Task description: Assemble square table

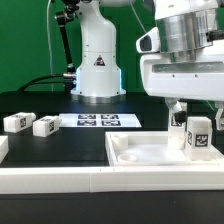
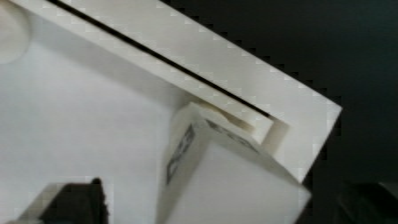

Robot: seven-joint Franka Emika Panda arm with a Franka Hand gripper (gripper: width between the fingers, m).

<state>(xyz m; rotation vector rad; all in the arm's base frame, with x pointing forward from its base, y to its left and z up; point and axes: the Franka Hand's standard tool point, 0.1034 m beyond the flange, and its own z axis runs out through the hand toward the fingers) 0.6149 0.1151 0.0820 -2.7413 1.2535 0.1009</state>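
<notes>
The square table's white slab (image 1: 150, 156) lies flat at the exterior view's right, recessed side up. One white tagged leg (image 1: 199, 135) stands upright in its near right corner. My gripper (image 1: 197, 114) hangs over that leg. In the wrist view the leg (image 2: 231, 165) rises between my two dark fingertips (image 2: 71, 205), with a gap showing on one side, so the jaws are open and straddle it. The slab's raised rim (image 2: 214, 60) runs past the leg. Two more tagged legs (image 1: 15, 122) (image 1: 45, 125) lie on the black table at the exterior view's left.
The arm's white base (image 1: 97, 65) stands at the back centre. The marker board (image 1: 100, 121) lies flat in front of it. A long white rail (image 1: 60, 180) borders the table's front edge.
</notes>
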